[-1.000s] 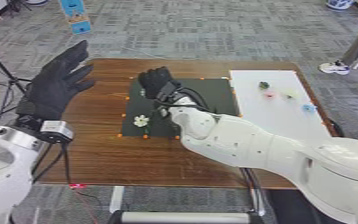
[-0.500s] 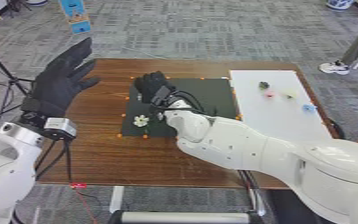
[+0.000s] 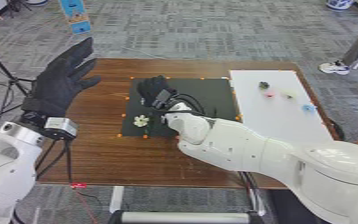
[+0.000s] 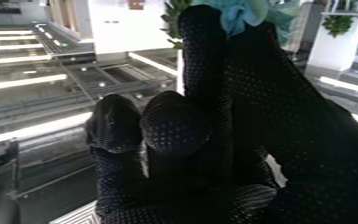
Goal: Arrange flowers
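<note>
Over the left part of the black mat is my right hand. A light blue flower with green leaves is pinched between a finger and the thumb of my right hand, in the right wrist view; the other fingers are curled. A white flower lies on the mat's lower left, on the near side of that hand. My left hand is held open above the table's left edge, fingers straight.
On the white board at the right lie a dark green piece, a pink flower, a pale yellow one and a blue one. My right forearm crosses the mat's near right part. Orange markers edge the mat.
My right hand has come down a little toward the mat, and its fingers are spread about as before. The left hand has shifted slightly to the right.
</note>
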Motion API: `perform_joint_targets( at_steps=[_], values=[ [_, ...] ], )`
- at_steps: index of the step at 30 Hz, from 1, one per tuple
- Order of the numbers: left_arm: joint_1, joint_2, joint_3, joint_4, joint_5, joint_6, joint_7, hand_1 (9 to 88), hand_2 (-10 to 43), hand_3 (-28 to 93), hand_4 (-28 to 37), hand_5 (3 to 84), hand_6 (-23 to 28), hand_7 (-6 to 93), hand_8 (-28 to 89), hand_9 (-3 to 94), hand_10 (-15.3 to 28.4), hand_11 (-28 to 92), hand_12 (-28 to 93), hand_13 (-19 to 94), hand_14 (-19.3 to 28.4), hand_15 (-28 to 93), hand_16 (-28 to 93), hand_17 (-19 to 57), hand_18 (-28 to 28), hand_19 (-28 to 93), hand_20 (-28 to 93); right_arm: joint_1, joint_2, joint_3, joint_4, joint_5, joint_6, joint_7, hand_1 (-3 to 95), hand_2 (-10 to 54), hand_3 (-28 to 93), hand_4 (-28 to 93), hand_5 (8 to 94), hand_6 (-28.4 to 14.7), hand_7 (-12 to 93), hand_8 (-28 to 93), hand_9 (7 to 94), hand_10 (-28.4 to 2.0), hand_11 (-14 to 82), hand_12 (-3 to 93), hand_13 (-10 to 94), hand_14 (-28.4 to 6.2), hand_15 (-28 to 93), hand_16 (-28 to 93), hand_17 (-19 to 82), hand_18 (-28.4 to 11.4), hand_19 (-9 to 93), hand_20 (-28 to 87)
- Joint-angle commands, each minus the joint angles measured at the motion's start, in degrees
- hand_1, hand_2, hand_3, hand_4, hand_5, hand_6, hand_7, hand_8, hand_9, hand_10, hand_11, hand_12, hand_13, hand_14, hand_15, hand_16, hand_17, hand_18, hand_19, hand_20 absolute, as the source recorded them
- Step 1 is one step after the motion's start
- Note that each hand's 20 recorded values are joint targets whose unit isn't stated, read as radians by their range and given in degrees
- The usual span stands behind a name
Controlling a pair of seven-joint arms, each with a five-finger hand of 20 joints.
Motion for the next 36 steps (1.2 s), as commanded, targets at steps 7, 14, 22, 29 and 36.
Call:
perform_joint_targets(
  at_steps=[7,14,22,29,36],
  values=[
    [-0.3,-0.01,0.09,0.05,-0.33,-0.44,-0.36,24.4,-8.7,59,-28.3,19.8,1.6,12.1,-6,14.8,6.8,3,26,12,11.9,1,10,-16.0,24.9,35,5,-1.5,0.4,2.6,-1.4,-2.8,-6.3,0.6,55.3,-9.5,75,-28,70.0,5.5,45,-5,85.6,-4.0,10.4,39.7,70,-4.1,80,36,40,-18.3,93,59],
    [-0.3,-0.03,-0.02,0.03,-0.34,-0.71,-0.28,24.7,-8.2,59,-28.3,19.8,1.6,12.7,-7,14.7,6.9,4,25,12,11.9,2,9,-16.0,24.8,35,5,-1.5,0.7,2.8,-2.1,-3.3,-7.2,1.4,53.3,-9.5,72,-28,66.6,5.7,39,-6,82.6,-3.8,8.1,36.9,69,-4.3,80,36,39,-18.2,93,58],
    [-0.1,0.02,-0.07,-0.02,-0.37,-0.52,-0.37,25.0,-8.1,58,-28.3,20.5,1.7,13.2,-7,15.1,7.2,5,25,12,12.3,4,8,-15.9,24.7,36,5,-1.0,0.6,2.6,-2.0,-5.3,-6.7,3.4,53.3,-9.5,69,-28,64.5,5.5,36,-6,81.3,-3.8,8.0,36.0,68,-4.3,80,35,38,-18.2,93,58],
    [0.3,-0.02,-0.41,-0.20,-0.39,-0.35,-0.28,24.5,-8.1,59,-28.3,20.5,1.6,13.2,-7,15.1,7.3,5,24,12,12.4,4,7,-15.9,24.7,36,5,-0.3,1.1,2.6,-2.7,-6.6,-8.0,5.0,52.4,-9.5,74,-28,63.8,6.0,35,-6,79.5,-3.7,7.6,35.4,67,-4.3,80,35,38,-18.1,93,58],
    [0.8,-0.06,-0.93,-0.40,-0.45,-0.29,-0.45,23.8,-8.3,60,-28.3,20.4,1.6,12.8,-7,14.9,7.2,5,23,12,12.3,3,7,-15.9,24.8,36,4,0.1,1.7,2.6,-4.0,-7.7,-8.6,5.4,48.3,-9.5,73,-28,62.2,6.2,31,-6,76.8,-4.6,11.5,32.6,67,-4.7,80,35,37,-18.4,92,59]
  ],
)
